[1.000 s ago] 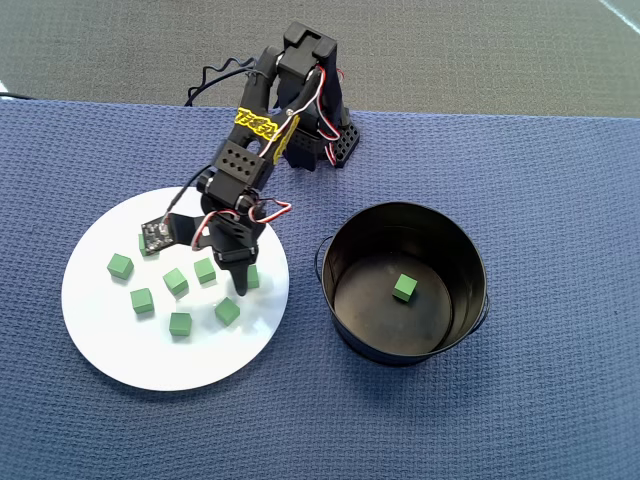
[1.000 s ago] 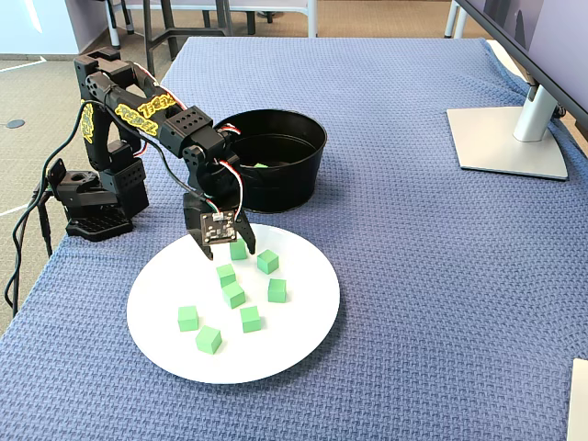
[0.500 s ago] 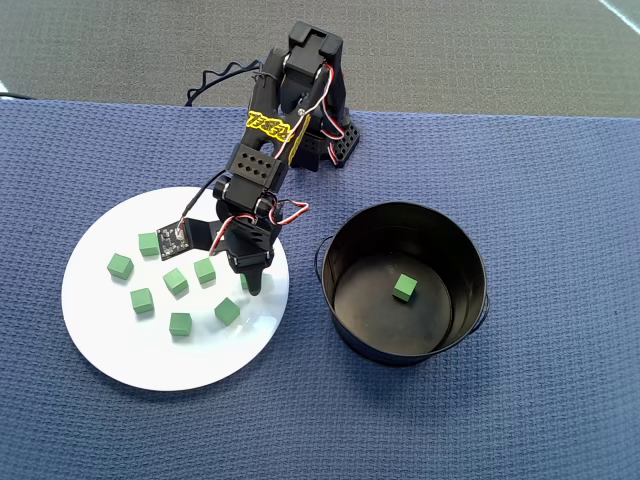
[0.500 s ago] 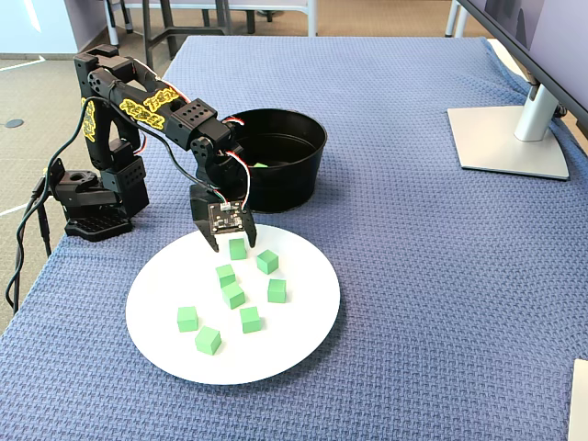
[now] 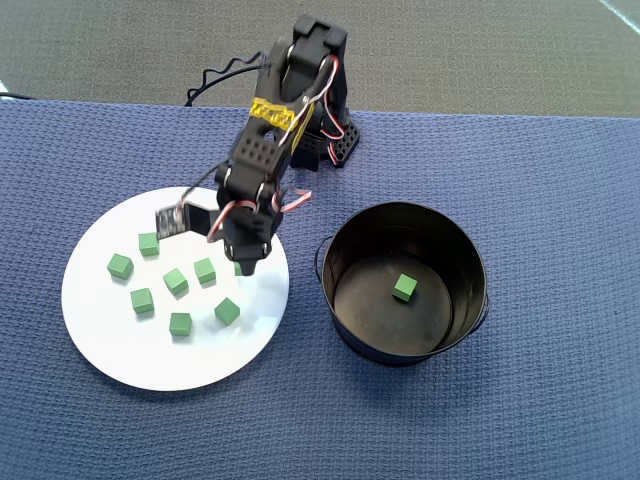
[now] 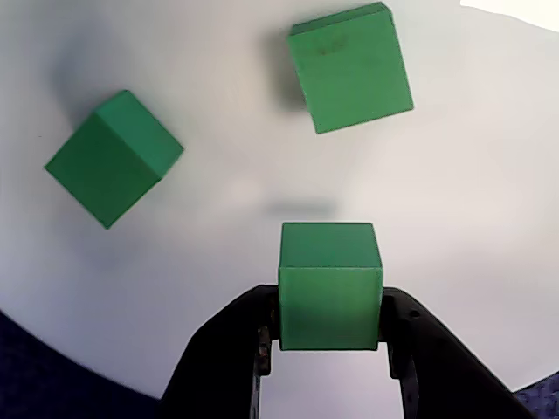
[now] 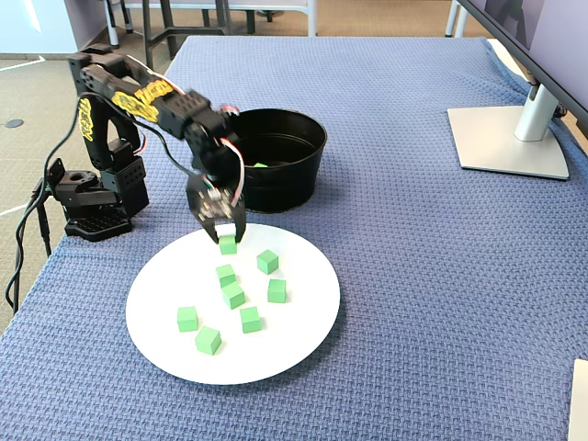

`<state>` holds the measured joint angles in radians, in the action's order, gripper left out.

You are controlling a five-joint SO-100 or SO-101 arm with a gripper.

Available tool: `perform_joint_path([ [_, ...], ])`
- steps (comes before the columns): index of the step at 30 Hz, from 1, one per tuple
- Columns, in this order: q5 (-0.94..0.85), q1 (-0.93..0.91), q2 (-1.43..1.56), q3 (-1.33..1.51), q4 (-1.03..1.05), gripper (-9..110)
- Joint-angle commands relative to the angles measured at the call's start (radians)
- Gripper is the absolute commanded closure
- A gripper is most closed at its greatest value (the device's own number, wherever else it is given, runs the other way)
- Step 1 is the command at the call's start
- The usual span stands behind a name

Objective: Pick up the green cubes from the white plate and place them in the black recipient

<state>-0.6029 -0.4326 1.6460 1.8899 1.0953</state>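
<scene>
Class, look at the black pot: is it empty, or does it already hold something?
Not empty. The overhead view shows one green cube lying on the floor of the black pot; nothing else shows inside.

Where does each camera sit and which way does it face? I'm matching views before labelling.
Overhead view: above the table, looking straight down on the white plate, black pot and whole arm.
Wrist view: on the arm, looking past the hand at a held green cube above the plate.
Fixed view: beside the table, angled down; arm at left, monitor stand at right.
Shared: all show the held cube and plate.
</scene>
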Motion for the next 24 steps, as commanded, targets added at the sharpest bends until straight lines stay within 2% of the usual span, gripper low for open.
perform_joint_path([
  [1, 0.129, -0.031, 0.233, -0.077, 0.057, 102],
  [6, 0.328, 0.054, 0.407, -0.190, 0.161, 102],
  [11, 0.494, 0.330, 0.443, -0.270, 0.204, 102],
  [17, 0.646, 0.660, 0.219, -0.434, 0.264, 102],
  [24, 0.669, 0.778, -0.038, -0.448, 0.202, 102],
])
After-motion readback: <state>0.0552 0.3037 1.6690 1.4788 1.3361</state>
